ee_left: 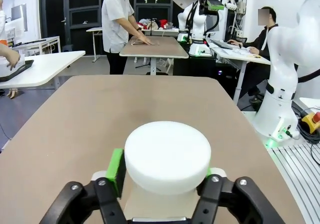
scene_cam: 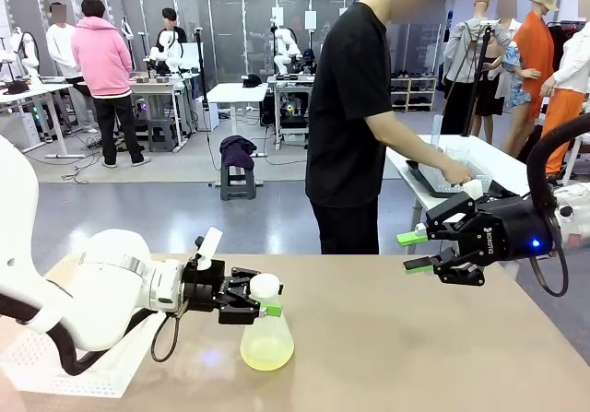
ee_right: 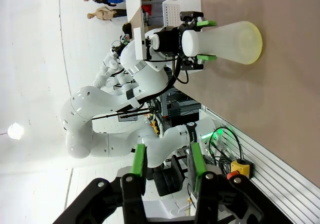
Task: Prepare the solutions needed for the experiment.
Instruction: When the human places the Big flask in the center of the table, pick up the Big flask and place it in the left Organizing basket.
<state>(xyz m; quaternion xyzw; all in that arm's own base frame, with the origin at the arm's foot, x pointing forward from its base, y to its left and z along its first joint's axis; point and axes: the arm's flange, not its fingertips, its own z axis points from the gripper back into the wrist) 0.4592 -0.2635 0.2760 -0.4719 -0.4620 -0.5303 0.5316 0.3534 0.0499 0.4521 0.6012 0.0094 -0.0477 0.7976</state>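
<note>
A translucent conical flask (scene_cam: pixel 266 334) with a white round cap (scene_cam: pixel 264 286) stands upright on the tan table (scene_cam: pixel 415 357). It holds the solutions (scene_cam: pixel 267 355), a shallow pale yellow-green liquid. My left gripper (scene_cam: pixel 264 300) comes in level from the left, and its green pads are shut on the flask's neck just under the cap. In the left wrist view the cap (ee_left: pixel 167 156) sits between the fingers of the left gripper (ee_left: pixel 162 171). My right gripper (scene_cam: pixel 413 253) hovers above the table's right side, open, with nothing between its fingers. Its wrist view looks at the flask (ee_right: pixel 232 42).
A person in a black shirt (scene_cam: pixel 350 117) stands beyond the table's far edge, hands on a white side table (scene_cam: pixel 479 158) at the right. A white perforated rack (ee_right: pixel 172 11) lies near my left arm's base. Bare tabletop lies between flask and right gripper.
</note>
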